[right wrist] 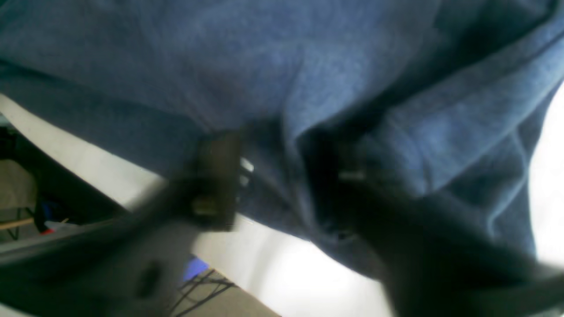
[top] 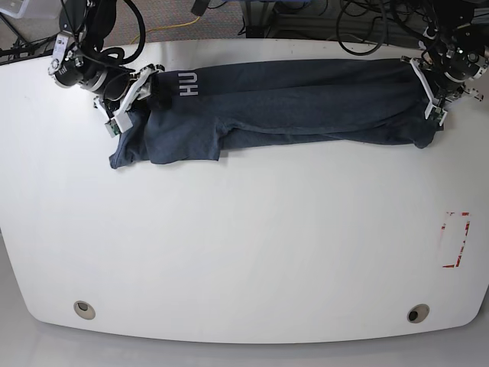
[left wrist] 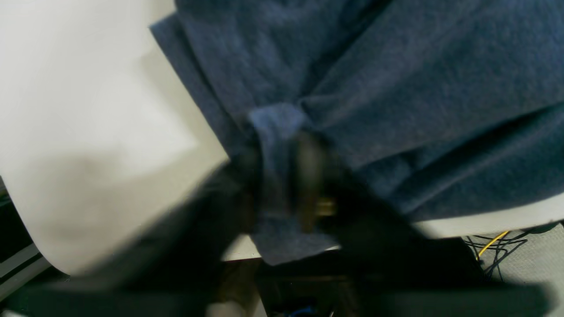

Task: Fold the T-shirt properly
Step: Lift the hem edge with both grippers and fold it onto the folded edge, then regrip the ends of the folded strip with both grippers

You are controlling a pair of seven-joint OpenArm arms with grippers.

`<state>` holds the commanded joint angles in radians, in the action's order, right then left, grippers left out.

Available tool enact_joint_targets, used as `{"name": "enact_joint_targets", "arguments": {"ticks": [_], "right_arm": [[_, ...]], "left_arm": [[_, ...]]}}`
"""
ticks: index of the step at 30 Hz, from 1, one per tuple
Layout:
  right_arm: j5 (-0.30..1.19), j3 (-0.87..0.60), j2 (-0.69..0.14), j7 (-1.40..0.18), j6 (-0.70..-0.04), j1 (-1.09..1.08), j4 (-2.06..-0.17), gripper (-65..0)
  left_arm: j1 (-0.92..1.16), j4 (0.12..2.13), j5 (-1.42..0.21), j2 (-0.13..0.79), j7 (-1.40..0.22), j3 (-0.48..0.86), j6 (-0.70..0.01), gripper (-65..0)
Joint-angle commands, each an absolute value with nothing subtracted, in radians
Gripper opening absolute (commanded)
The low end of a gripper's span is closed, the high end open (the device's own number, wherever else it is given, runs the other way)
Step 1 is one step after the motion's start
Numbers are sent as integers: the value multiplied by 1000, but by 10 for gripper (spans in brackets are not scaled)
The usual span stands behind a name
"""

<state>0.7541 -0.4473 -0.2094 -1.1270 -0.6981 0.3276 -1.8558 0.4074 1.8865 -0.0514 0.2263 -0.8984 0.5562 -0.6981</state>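
Note:
The dark blue T-shirt (top: pixel 306 103) lies pulled out in a long band across the far part of the white table (top: pixel 244 245), with white lettering (top: pixel 188 83) showing near its left end. In the base view my right gripper (top: pixel 131 98) is at the band's left end and my left gripper (top: pixel 429 98) at its right end. The left wrist view shows my left gripper (left wrist: pixel 284 176) shut on a bunched fold of the T-shirt (left wrist: pixel 396 88). A fold of the T-shirt (right wrist: pixel 273 66) lies between the fingers of my right gripper (right wrist: pixel 277 176), which is not shut on it. Both wrist views are blurred.
A red-and-white marking (top: pixel 456 239) sits on the table near its right edge. Two round holes (top: pixel 84 309) (top: pixel 417 313) lie near the front edge. Cables (top: pixel 359 23) run on the floor behind the table.

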Motion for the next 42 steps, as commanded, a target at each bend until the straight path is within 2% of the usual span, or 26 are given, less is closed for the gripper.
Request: {"name": "enact_joint_targets", "arguments": {"ticks": [2, 3, 6, 12, 16, 19, 21, 23, 26, 29, 32, 39, 42], "right_arm": [[760, -503, -214, -1132, -698, 329, -1896, -141], [762, -526, -208, -1133, -698, 329, -1916, -132], [762, -572, -202, -1133, -698, 325, -1971, -133], [763, -562, -183, -1133, -698, 236, -1972, -133], [754, -464, -163, -1133, -698, 196, -1971, -141], [753, -414, -122, -1130, -698, 183, -1919, -212], [745, -400, -108, -1129, -698, 166, -1857, -308], [702, -392, -107, -1127, -698, 147, -1782, -436], [622, -392, -110, -1101, -698, 134, -1698, -547], [553, -401, -119, -1040, -698, 136, -1649, -534], [515, -410, -176, -989, -698, 140, -1603, -525], [516, -507, -263, -921, -698, 137, -1460, -525], [518, -544, -283, -920, -698, 137, -1454, -525]], "left_arm": [[407, 1893, -53, 226, -898, 556, -698, -274], [406, 1896, -53, 226, -898, 556, -698, -257], [383, 1939, -93, 228, -900, 565, -698, -253], [332, 1975, -328, 234, -1006, 665, -698, -253], [263, 1920, -268, 219, -1070, 638, -698, -253], [252, 1876, -183, 193, -1072, 602, -698, -254], [251, 1851, -142, 183, -1072, 595, -698, -254], [251, 1810, -116, 180, -1072, 578, -698, -254], [251, 1750, -107, 186, -1072, 556, -698, -254], [249, 1692, -107, 196, -1050, 550, -698, -254], [242, 1644, -107, 208, -990, 510, -698, -254], [151, 1537, -2, 200, -947, 472, -698, -254], [127, 1520, 8, 200, -947, 472, -698, -254]]}}
